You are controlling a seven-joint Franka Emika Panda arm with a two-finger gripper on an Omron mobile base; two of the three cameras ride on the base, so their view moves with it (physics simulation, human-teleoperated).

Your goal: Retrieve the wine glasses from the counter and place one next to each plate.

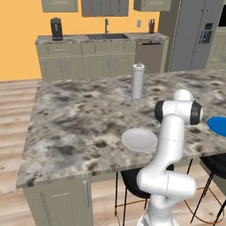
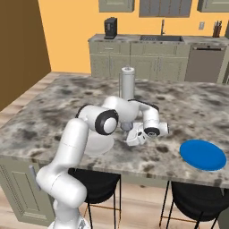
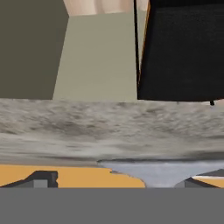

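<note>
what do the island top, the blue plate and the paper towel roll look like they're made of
Island top: looks like polished granite, mottled grey-brown speckle. Blue plate: probably glazed ceramic or plastic, flat even colour, hard to tell. Paper towel roll: matte white paper on an upright holder.

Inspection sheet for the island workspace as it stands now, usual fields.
surface: granite island top, no spills seen.
job's things: white plate near the front edge; blue plate to its right; wine glass, foot on the granite at the end effector.
clutter: paper-towel roll upright mid-island.
grippers: end effector open, fingertips wide apart either side of the glass foot.
cables: nothing seen.
surroundings: black stools under the island edge; sink counter and fridge behind.
</note>
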